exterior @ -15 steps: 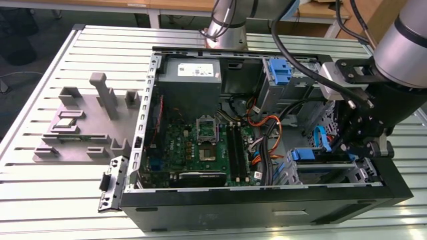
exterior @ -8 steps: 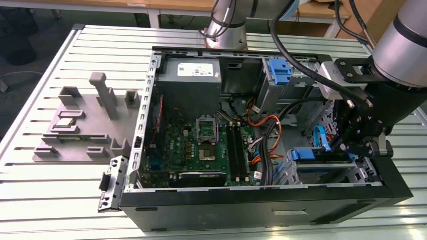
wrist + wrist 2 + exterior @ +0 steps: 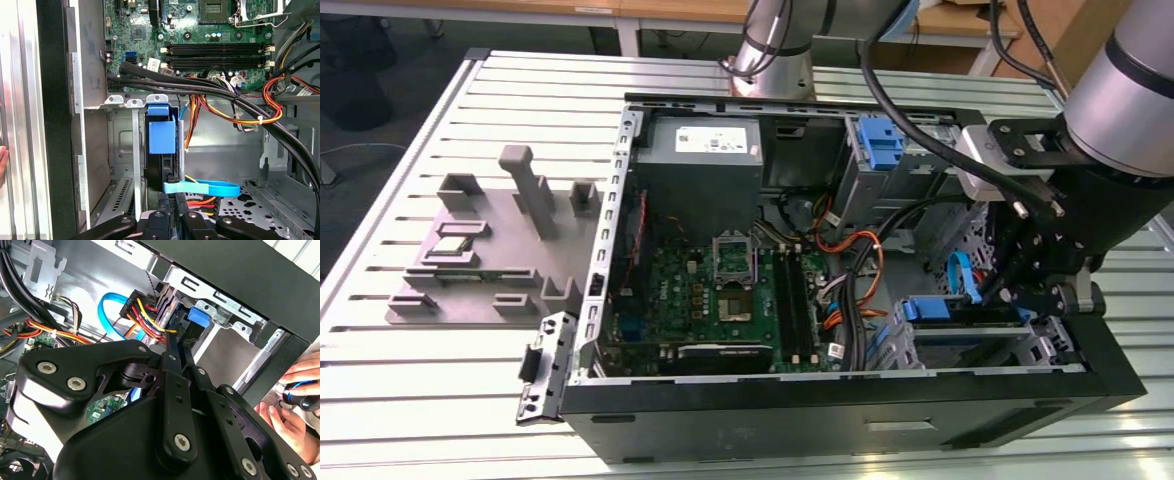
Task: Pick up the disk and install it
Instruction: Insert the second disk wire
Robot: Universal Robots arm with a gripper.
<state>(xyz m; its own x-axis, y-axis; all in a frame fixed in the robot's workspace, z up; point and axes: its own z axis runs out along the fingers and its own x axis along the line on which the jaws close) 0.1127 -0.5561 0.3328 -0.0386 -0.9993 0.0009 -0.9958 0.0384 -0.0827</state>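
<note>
Gripper (image 3: pixel 170 200) low in my wrist views, fingers closed beside the disk (image 3: pixel 161 137), seated upright in the case (image 3: pixel 854 420) bay.

arm (image 3: pixel 1137 90): silver-grey tube, black joints | claw (image 3: pixel 170 347): black linkage, silver screws | black cables

Shiny ribbed metal on the table (image 3: pixel 400 330). Matt black plastic and dull grey metal on the computer case (image 3: pixel 854 425). Smooth blue plastic around the disk (image 3: pixel 162 135). Green circuit board (image 3: pixel 720 290) with tiny shiny parts. Black matt metal with silver screws on the gripper (image 3: pixel 172 347). Rubbery black cables (image 3: pixel 210 90).
</note>
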